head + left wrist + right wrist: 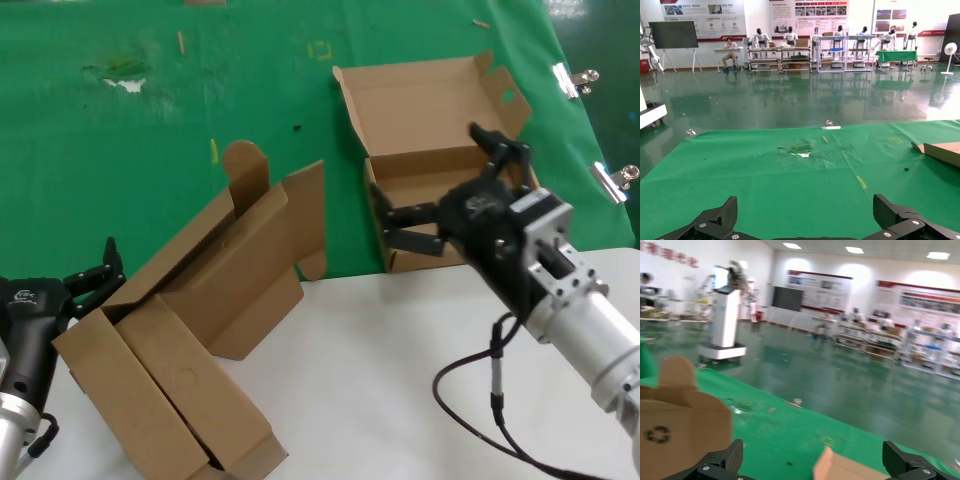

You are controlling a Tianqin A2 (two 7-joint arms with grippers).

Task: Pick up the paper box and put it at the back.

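The right arm reaches in from the lower right of the head view, its silver forearm angled up and forward across the white bench. Its right claw hangs over the paper box, fingers spread wide: one pair lies at the box's front left corner, the other finger points up along its right side. Whether any finger touches the cardboard cannot be told. The paper box sits on the green cloth with its lid standing open, its front edge near the bench. The left arm rests low at the near left corner, its left claw spread and pointing forward, just beside a second cardboard box that lies tilted with flaps open, straddling cloth and bench.
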